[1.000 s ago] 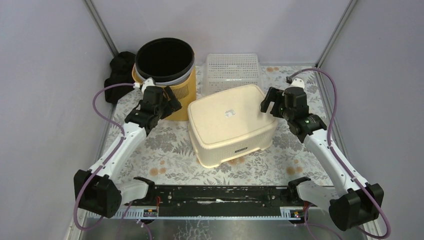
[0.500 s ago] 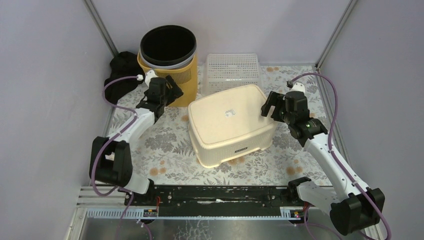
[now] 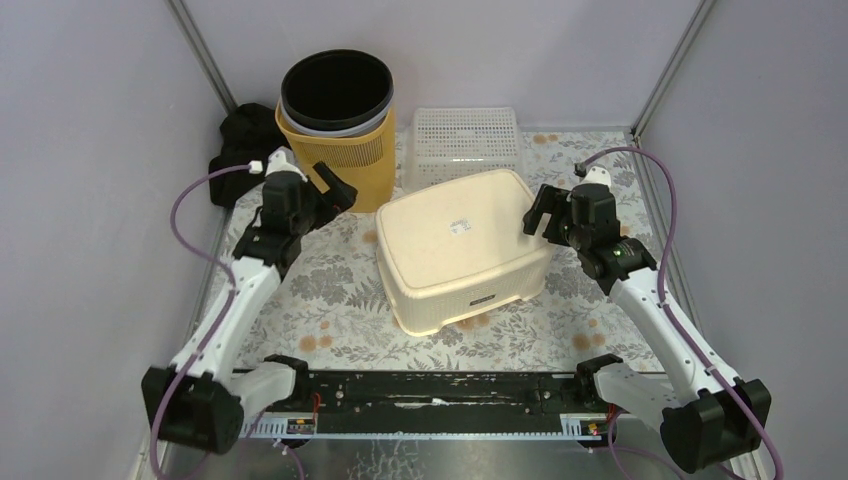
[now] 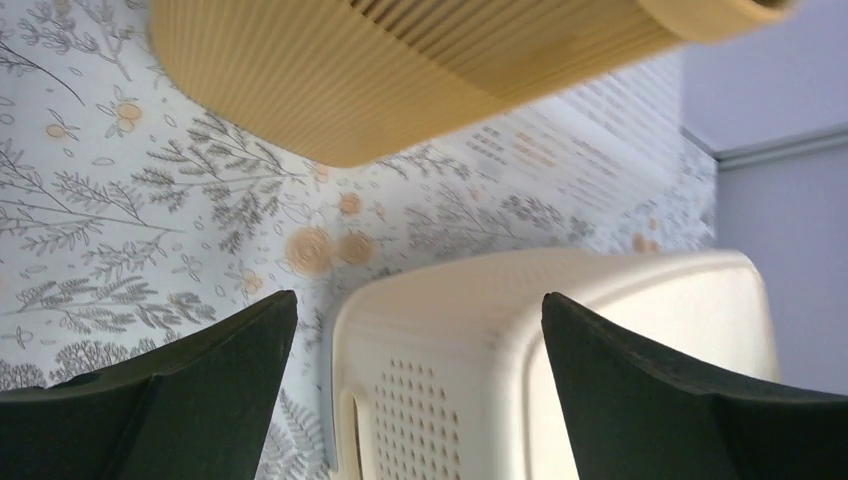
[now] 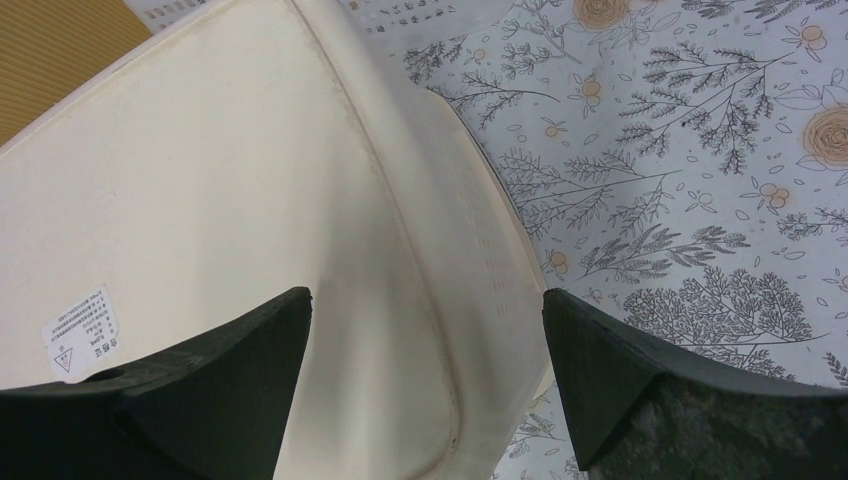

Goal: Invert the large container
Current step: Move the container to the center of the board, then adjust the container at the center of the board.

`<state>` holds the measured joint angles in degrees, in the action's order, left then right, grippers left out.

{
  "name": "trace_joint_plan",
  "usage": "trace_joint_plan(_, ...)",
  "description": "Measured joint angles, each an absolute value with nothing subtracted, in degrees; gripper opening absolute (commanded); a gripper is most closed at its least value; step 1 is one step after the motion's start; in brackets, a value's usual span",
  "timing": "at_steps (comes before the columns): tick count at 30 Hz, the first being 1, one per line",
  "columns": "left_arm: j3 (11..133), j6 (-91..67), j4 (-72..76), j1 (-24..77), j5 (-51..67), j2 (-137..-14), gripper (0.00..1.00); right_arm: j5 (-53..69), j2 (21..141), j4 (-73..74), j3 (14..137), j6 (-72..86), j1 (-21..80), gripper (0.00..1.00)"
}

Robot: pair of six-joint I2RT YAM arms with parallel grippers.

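Observation:
The large cream container [image 3: 462, 250] stands upside down in the middle of the floral table, its flat base with a small label facing up. My left gripper [image 3: 335, 192] is open and empty, just left of the container's far left corner and in front of the yellow bin. In the left wrist view the container's perforated corner [image 4: 520, 340] lies past the open left gripper [image 4: 418, 298]. My right gripper [image 3: 537, 210] is open and empty over the container's right edge. The right wrist view shows that edge [image 5: 430, 180] below the open right gripper [image 5: 427, 294].
A tall yellow ribbed bin [image 3: 337, 130] with a black liner stands at the back left, also in the left wrist view [image 4: 400, 70]. A white mesh basket [image 3: 463, 140] sits behind the container. A black bundle [image 3: 240, 140] lies in the back left corner. Walls close in on both sides.
My left arm has risen a little, with its gripper still open. The right arm and the container have barely moved.

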<state>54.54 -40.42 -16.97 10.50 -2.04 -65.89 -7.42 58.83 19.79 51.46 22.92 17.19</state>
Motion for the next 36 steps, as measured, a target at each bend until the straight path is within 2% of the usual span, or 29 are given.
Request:
trace_joint_plan(3, 52.16, -40.42, -18.65, 10.9, 0.78, -58.96, 1.0, -7.35, 58.7, 19.9, 51.46, 22.94, 17.19, 0.99)
trace_joint_plan(17, 45.8, -40.62, -25.87, 12.69, 8.4, -46.78, 1.0, -6.98, 59.94, 19.97, 51.92, 23.88, 17.17, 0.99)
trace_joint_plan(27, 45.1, -40.69, -26.7, 12.71, 8.86, -46.59, 1.0, -6.63, 61.63, 19.79, 52.01, 24.91, 16.49, 0.99)
trace_joint_plan(36, 45.1, -41.52, -26.61, 12.71, 9.72, -47.64, 1.0, -0.62, 62.52, 16.88, 52.34, 27.92, 7.05, 0.99)
